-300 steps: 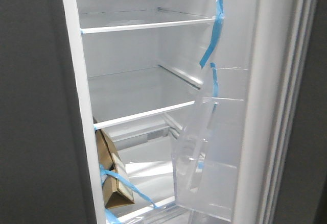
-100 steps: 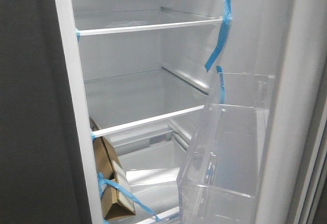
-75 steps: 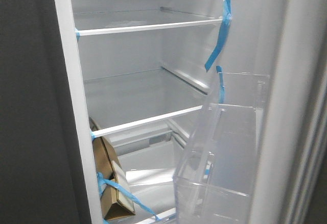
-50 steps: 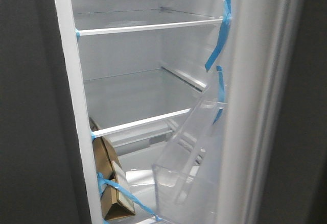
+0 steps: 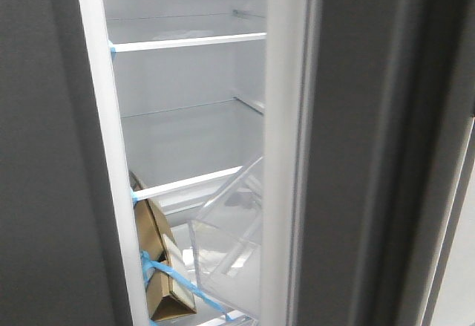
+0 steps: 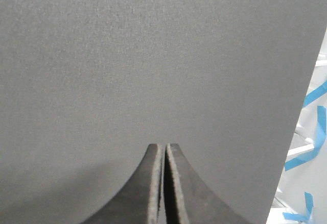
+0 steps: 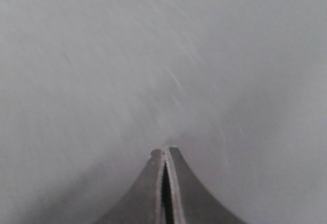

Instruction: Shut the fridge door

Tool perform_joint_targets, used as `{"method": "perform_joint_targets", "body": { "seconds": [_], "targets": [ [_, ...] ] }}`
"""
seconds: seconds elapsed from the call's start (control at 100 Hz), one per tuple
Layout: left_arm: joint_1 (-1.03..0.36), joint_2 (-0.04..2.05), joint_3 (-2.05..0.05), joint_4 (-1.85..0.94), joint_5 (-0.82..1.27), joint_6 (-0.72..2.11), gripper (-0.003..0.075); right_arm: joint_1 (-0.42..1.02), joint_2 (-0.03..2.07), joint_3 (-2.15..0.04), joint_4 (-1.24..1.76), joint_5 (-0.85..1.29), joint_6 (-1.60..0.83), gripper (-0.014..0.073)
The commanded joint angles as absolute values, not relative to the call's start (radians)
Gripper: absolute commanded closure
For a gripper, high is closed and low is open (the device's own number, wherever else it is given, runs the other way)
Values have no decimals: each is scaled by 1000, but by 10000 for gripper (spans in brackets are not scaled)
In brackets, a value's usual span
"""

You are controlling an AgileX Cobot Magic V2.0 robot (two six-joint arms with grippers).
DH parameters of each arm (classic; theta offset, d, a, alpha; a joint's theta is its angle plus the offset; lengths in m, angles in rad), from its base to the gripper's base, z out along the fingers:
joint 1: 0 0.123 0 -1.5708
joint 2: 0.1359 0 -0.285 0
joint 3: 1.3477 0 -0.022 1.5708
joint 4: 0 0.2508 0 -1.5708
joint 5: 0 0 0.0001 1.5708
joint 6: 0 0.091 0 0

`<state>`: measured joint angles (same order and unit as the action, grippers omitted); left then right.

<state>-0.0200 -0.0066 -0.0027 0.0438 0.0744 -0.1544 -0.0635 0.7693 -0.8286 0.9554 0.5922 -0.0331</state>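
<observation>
The fridge door [image 5: 371, 155] is partly open. Its dark grey outer face fills the right of the front view, and its white inner edge [image 5: 282, 155] stands upright mid-frame. A clear plastic door bin [image 5: 226, 240] juts left from that edge. My right gripper [image 7: 164, 150] is shut and empty, its tip at or very near the door's blurred grey face [image 7: 153, 55]. My left gripper [image 6: 164, 145] is shut and empty, facing the twin plain dark grey panel [image 6: 153, 55]. Neither gripper shows in the front view.
The twin panel [image 5: 44, 155] fills the left of the front view. Inside the fridge are white-edged glass shelves [image 5: 185, 42] and a brown carton [image 5: 159, 263] bound with blue tape [image 5: 178, 275]. Blue tape strips [image 6: 314, 147] show past the panel's edge in the left wrist view.
The fridge door has swung left toward the opening. It now hides the right side of the interior and the upper blue tape. The clear bin has moved left with it.
</observation>
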Motion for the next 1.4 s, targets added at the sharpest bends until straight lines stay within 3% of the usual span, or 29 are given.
{"method": "perform_joint_targets", "body": {
  "seconds": [0.0, 0.2, 0.629, 0.909, 1.389],
  "targets": [
    [-20, -29, 38, 37, -9, -156, 740, -40, 827, -922, 976, 567, -92, 665],
    [-20, -29, 38, 37, -9, -156, 739, 120, 957, -1041, 888, 471, -123, 665],
    [-20, -29, 38, 37, -9, -156, 740, 435, 1276, -1201, 589, 26, -121, 665],
    [-20, -29, 38, 37, -9, -156, 740, 467, 1507, -1339, 365, -123, -119, 665],
    [-20, -29, 38, 37, -9, -156, 740, 448, 1508, -1361, 346, -98, -119, 665]
  ]
}}
